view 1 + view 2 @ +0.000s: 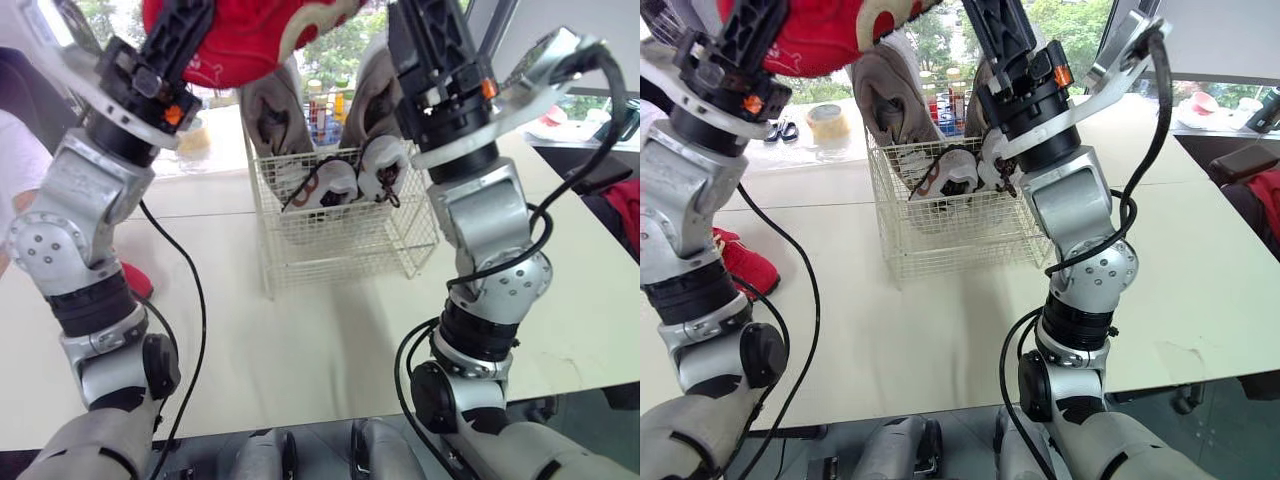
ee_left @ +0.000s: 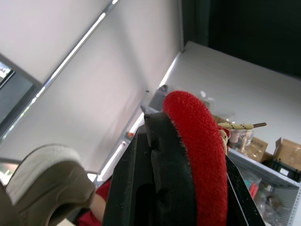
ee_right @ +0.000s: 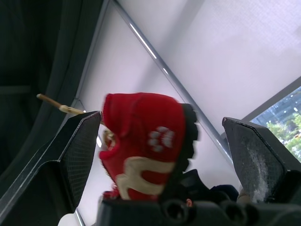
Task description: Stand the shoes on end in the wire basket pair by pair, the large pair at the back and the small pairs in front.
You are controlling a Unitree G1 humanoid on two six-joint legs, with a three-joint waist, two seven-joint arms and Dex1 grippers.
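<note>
On the white table (image 1: 1200, 300), a tape roll (image 1: 826, 121) and scissors (image 1: 787, 129) are seen at eleven o'clock; bottles (image 1: 952, 100) are glimpsed at twelve.

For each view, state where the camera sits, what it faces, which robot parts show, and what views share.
Left eye: head, facing down at the wire basket; both arms show.
Right eye: beside it, same scene.
Left wrist: faces up along the left gripper clamping the red shoe.
Right wrist: faces upward through the open right gripper.
Shared: both wrists see the red shoe.

Shoes (image 1: 335, 180) in basket (image 1: 340, 250), lone shoe (image 1: 745, 262) at left
</note>
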